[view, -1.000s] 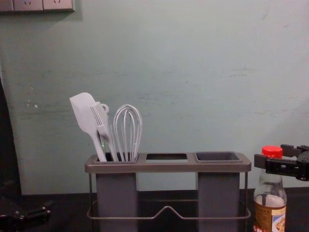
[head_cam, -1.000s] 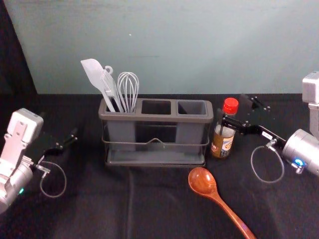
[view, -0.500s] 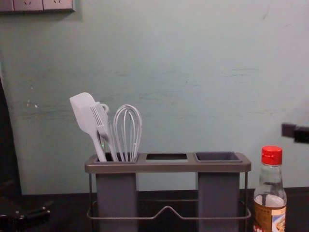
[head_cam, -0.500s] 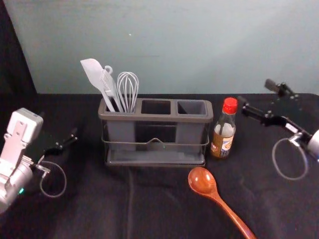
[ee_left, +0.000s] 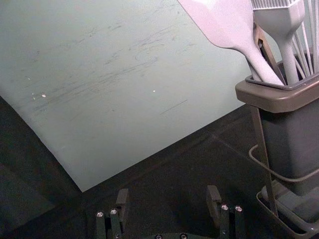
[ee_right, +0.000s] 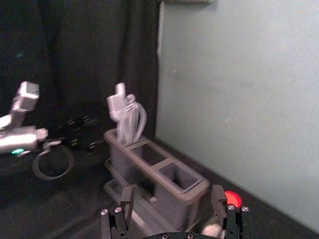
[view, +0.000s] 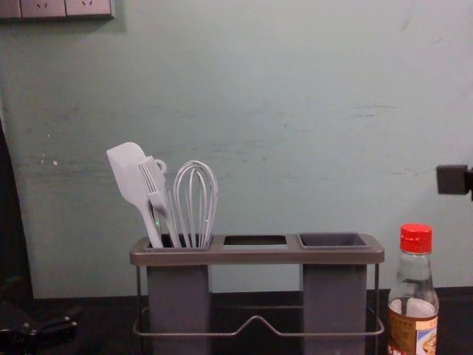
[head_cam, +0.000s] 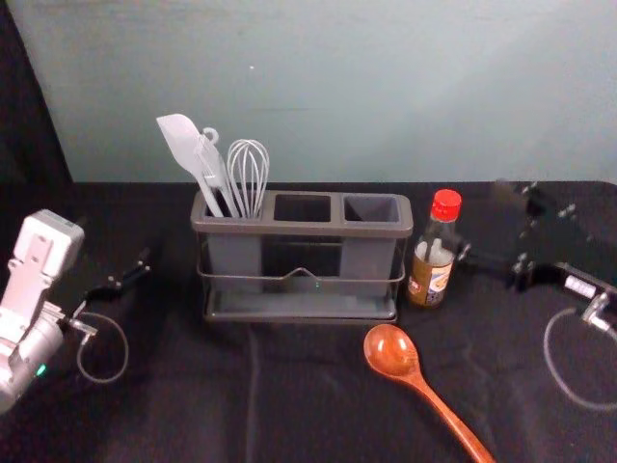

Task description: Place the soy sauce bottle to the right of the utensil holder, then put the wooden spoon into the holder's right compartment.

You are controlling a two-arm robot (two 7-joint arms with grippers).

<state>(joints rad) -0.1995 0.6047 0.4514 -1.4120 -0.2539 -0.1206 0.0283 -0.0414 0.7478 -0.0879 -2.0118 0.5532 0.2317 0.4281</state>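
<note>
Upright beside the right end of the grey utensil holder (head_cam: 301, 230) stands the soy sauce bottle (head_cam: 429, 280), red cap on. The wooden spoon (head_cam: 391, 351) lies on the dark cloth in front of the holder's right part, bowl toward the holder and handle toward the front right. The holder's right compartment (view: 334, 240) holds nothing visible. My right gripper (head_cam: 485, 222) is off the bottle, to its right and higher; in the right wrist view the right gripper (ee_right: 172, 195) is open and empty. My left gripper (head_cam: 130, 270) idles left of the holder, open in its wrist view (ee_left: 168, 196).
A white spatula (head_cam: 180, 145), a brush (view: 156, 185) and a whisk (head_cam: 248, 176) stick up from the holder's left compartment. Behind the table rises a pale wall (view: 259, 96), with a socket panel (view: 65, 7) at its upper left.
My right gripper was around the bottle's neck area; it has come away to the right and up. The bottle stands in the same spot, and the left arm has not moved.
</note>
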